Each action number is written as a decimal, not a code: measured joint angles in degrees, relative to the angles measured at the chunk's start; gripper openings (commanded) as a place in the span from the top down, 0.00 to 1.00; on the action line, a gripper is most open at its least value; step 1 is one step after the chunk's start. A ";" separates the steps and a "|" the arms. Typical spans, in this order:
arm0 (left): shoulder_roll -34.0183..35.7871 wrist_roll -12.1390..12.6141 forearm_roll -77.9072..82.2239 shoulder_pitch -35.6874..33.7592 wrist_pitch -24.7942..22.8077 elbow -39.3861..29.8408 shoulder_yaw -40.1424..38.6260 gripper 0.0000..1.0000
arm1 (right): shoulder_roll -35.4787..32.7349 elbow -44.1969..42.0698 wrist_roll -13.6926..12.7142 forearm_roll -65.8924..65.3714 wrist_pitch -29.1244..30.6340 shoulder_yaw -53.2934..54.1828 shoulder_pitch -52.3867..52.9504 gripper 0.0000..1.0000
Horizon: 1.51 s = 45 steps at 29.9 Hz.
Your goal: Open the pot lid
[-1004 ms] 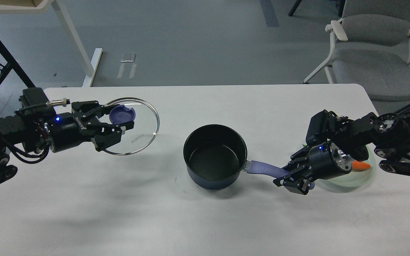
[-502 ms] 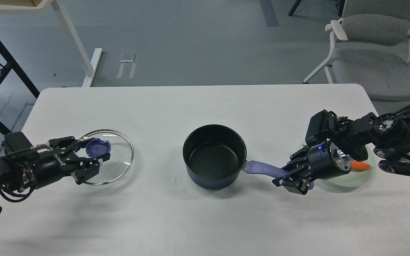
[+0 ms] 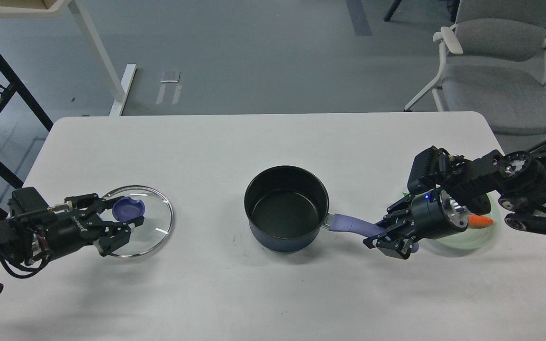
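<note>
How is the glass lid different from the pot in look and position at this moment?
The glass lid is clear and flat with a blue knob; the pot is deep with a black inside. The lid lies at the table's left, with the left gripper around its knob; the pot stands in the middle, its handle held by the right gripper. Both are round with blue parts.

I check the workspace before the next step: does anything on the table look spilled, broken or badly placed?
Nothing stands out. The pot stands upright and empty, the glass lid lies on the table at the left gripper, and the right gripper holds the pot handle.
</note>
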 measured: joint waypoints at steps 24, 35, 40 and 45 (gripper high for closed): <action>1.92 0.02 -9.89 -2.25 -3.39 -4.80 -0.29 0.01 | -0.01 0.00 -0.02 0.17 0.00 0.00 0.00 0.67; 10.26 0.03 -50.79 -11.11 -34.87 -15.95 -4.91 0.01 | -0.13 0.37 0.00 0.52 0.13 0.00 0.83 0.03; 10.11 0.03 -62.86 -11.78 -39.19 -15.47 -7.30 0.01 | -2.46 2.34 0.00 2.68 0.34 -0.02 3.94 0.02; 9.96 0.02 -71.57 -11.89 -40.06 -14.28 -7.59 0.01 | -6.75 5.09 0.00 10.38 0.42 0.28 9.53 0.02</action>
